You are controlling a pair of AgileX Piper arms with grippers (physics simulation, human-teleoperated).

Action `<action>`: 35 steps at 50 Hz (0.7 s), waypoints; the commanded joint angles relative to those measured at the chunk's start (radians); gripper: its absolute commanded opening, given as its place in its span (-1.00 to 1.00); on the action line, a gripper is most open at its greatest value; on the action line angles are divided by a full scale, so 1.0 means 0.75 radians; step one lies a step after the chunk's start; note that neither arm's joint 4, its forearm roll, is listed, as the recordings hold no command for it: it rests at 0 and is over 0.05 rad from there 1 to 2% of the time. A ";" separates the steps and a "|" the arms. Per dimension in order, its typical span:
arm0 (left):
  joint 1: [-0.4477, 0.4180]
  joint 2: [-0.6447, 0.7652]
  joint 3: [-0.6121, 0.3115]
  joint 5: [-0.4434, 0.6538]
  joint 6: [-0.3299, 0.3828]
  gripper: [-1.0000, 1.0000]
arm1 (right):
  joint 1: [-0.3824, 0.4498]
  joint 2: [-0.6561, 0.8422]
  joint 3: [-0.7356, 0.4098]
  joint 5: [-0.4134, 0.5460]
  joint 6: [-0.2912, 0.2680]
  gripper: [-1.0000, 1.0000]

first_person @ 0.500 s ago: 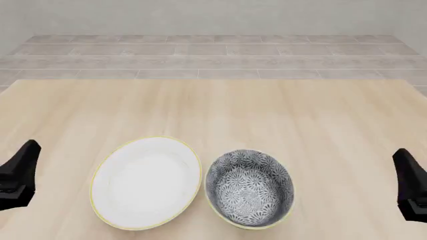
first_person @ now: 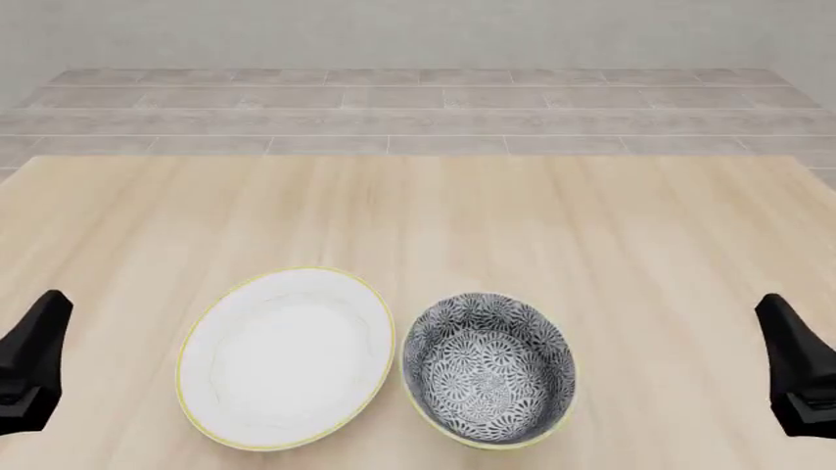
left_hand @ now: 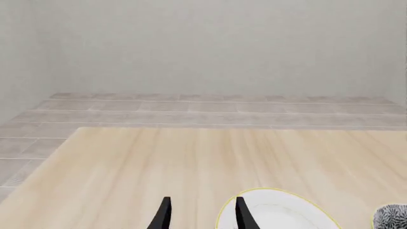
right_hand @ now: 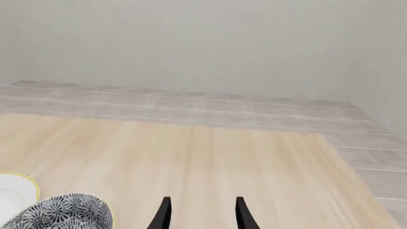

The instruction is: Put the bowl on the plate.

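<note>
The bowl (first_person: 490, 368), patterned in dark grey and white with a yellow rim, sits on the table near the front edge, just right of centre. Beside it on the left lies the white plate (first_person: 286, 356), the two rims nearly touching. My left gripper (first_person: 37, 348) hangs at the far left, well away from the plate. At the far right, my right gripper (first_person: 790, 352) is clear of the bowl. The wrist views show both open: left gripper (left_hand: 201, 212) by the plate (left_hand: 279, 212), right gripper (right_hand: 201, 212) near the bowl (right_hand: 64, 210). Neither holds anything.
The wooden table (first_person: 432, 215) stretches away beyond the dishes. A tiled floor (first_person: 418, 108) and a pale wall lie past its far edge.
Both grippers have shifted slightly: the left one lower and leftward, the right one a little leftward. Bowl and plate have not moved.
</note>
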 commanded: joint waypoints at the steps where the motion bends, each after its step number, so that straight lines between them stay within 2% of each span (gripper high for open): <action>1: -0.002 -0.016 0.003 0.008 -0.004 1.00 | 0.042 0.667 -0.247 -0.346 0.009 1.00; 4: -0.003 -0.012 0.004 0.005 -0.002 1.00 | 0.065 0.662 -0.280 -0.312 0.019 1.00; 16: -0.004 0.020 0.004 -0.030 -0.002 1.00 | 0.110 0.634 -0.366 -0.216 -0.025 1.00; 25: -0.003 0.070 0.004 -0.080 -0.003 1.00 | 0.143 0.784 -0.442 -0.195 -0.053 1.00; 35: 0.001 0.082 -0.007 -0.088 -0.004 1.00 | 0.223 0.931 -0.621 -0.086 -0.047 1.00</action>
